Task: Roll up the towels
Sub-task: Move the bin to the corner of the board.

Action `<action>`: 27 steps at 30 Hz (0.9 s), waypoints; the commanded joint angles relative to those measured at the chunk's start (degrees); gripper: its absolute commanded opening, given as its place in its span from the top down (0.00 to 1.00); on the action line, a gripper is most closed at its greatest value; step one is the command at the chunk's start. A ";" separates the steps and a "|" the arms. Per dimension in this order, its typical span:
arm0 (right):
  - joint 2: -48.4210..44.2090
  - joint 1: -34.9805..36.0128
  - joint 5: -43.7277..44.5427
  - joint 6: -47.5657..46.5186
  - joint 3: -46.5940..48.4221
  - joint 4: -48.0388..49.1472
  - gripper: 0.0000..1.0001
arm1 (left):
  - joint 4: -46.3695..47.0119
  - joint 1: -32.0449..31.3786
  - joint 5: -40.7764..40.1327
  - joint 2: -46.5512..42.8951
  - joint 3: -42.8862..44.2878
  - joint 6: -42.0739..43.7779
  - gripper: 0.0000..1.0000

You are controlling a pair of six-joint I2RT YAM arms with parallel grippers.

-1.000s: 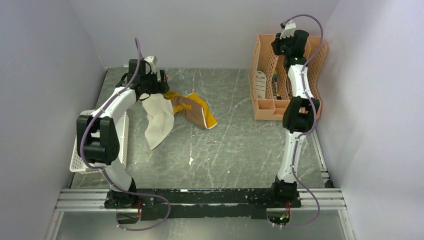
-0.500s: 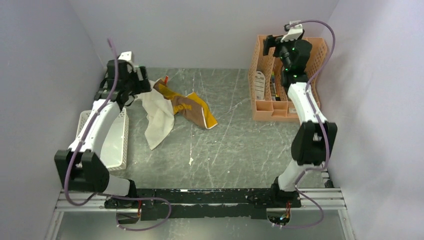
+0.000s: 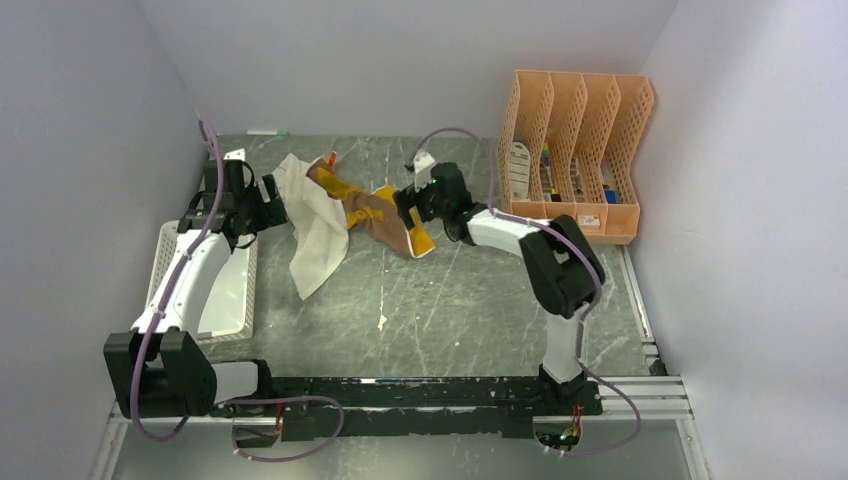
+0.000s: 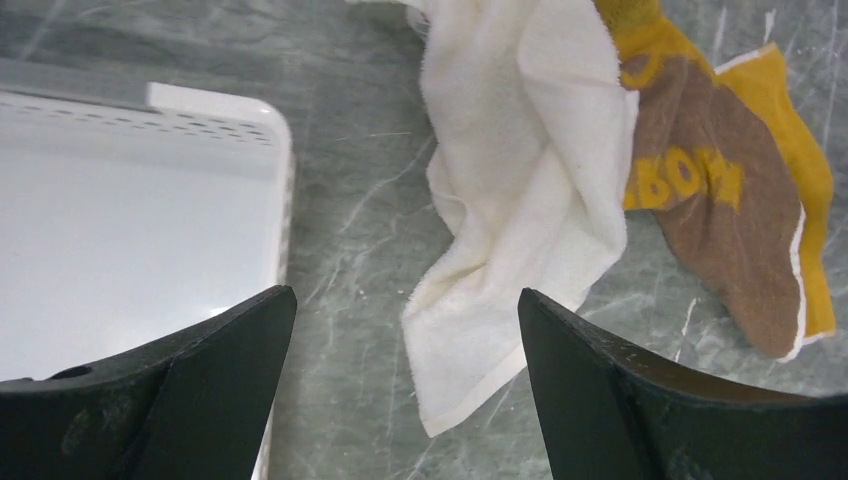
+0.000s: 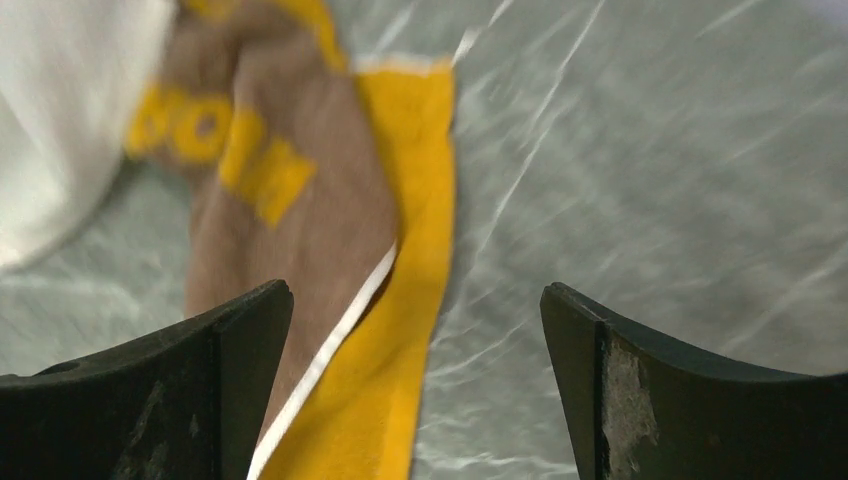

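Note:
Two towels lie crumpled and overlapping at the back left of the table. The cream-white towel (image 3: 320,235) (image 4: 530,180) is the left one. The mustard-yellow and brown towel (image 3: 385,215) (image 4: 720,190) (image 5: 410,250), with a pale edge, spreads to its right. My left gripper (image 3: 275,198) (image 4: 405,292) is open just left of the cream towel, with nothing between its fingers. My right gripper (image 3: 408,210) (image 5: 415,287) is open low over the yellow towel's right edge, and that edge lies under the gap between its fingers.
A white basket (image 3: 225,290) (image 4: 130,230) sits at the left, under my left arm. An orange file organizer (image 3: 575,150) stands at the back right. A green pen (image 3: 265,132) lies by the back wall. Walls close in on three sides.
My right arm has swung from the organizer down to the yellow towel's right edge, and its jaws have opened. My left gripper has drawn back to the left, off the towels.

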 commanded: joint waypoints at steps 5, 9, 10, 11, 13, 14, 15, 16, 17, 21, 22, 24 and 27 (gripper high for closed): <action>7.06 3.66 -4.55 1.07 4.94 -4.95 0.04 | -3.53 0.49 -11.60 -2.35 -0.53 2.82 0.06; 9.49 3.65 -4.16 0.93 5.55 -7.60 0.09 | -3.22 3.55 -12.39 3.82 -1.62 6.64 0.06; 9.49 3.65 -4.55 1.05 5.44 -8.20 0.12 | -2.78 4.36 -11.92 5.38 -1.75 7.16 0.08; 9.36 3.65 -4.99 1.15 5.21 -8.65 0.16 | -2.27 5.00 -11.44 6.65 -1.83 7.39 0.10; 8.77 3.66 -5.04 1.49 4.56 -9.19 0.23 | -1.04 6.04 -10.06 8.90 -1.39 7.84 0.13; 8.58 3.61 -5.09 1.62 4.19 -9.44 0.25 | -0.97 6.32 -9.89 10.44 -0.54 7.97 0.13; 8.44 3.61 -5.04 1.64 3.84 -9.63 0.28 | -1.23 6.51 -10.03 12.12 0.53 8.26 0.14; 8.37 3.50 -4.83 1.68 3.47 -9.90 0.31 | -1.34 6.58 -10.26 13.54 1.61 8.58 0.14; 8.44 3.42 -4.88 1.65 3.30 -10.38 0.34 | -1.27 6.63 -10.24 15.17 2.70 8.96 0.14; 7.11 2.51 -5.50 1.95 4.72 -15.26 0.70 | -0.95 6.60 -8.41 21.23 7.41 10.05 0.27; 5.54 2.27 -5.68 2.36 4.73 -16.14 0.86 | -0.85 6.61 -7.11 22.69 8.82 10.56 0.32; 1.81 1.99 -5.64 3.12 4.01 -17.37 1.00 | -1.09 6.63 -3.77 26.05 12.12 12.03 0.44; -5.61 1.98 -5.31 3.84 2.30 -20.20 1.00 | -1.75 6.50 -1.54 31.26 18.40 13.01 0.88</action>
